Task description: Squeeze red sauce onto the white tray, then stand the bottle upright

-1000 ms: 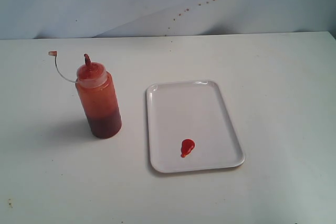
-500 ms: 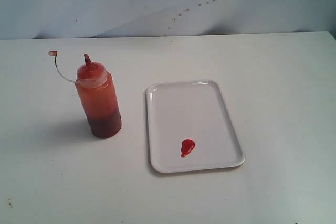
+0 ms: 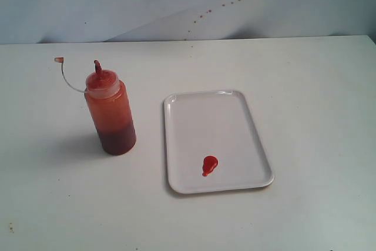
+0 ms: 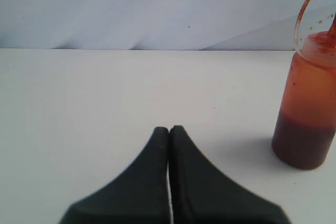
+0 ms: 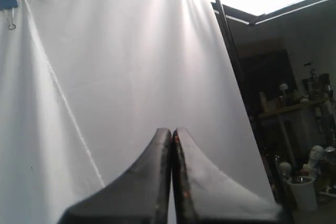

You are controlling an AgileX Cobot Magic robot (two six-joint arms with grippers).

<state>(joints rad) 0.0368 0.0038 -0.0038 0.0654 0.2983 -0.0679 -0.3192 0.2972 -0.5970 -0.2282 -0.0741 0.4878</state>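
The bottle point(image 3: 110, 110) stands upright on the table, left of the white tray point(image 3: 200, 116); its small cap point(image 3: 59, 60) hangs out on a thin tether. A teardrop blob of red sauce point(image 3: 209, 164) lies near the tray's front end. Neither arm shows in the exterior view. In the left wrist view my left gripper point(image 4: 169, 128) is shut and empty, low over the table, with the bottle point(image 4: 307, 103) standing well off to one side. My right gripper point(image 5: 172, 130) is shut with nothing in it, pointing at a white backdrop cloth, away from the table.
The white table point(image 3: 305, 86) runs back to a pale backdrop wall with small red spatters point(image 3: 202, 14). The right wrist view shows a dark room with shelves point(image 5: 294, 124) beyond the cloth.
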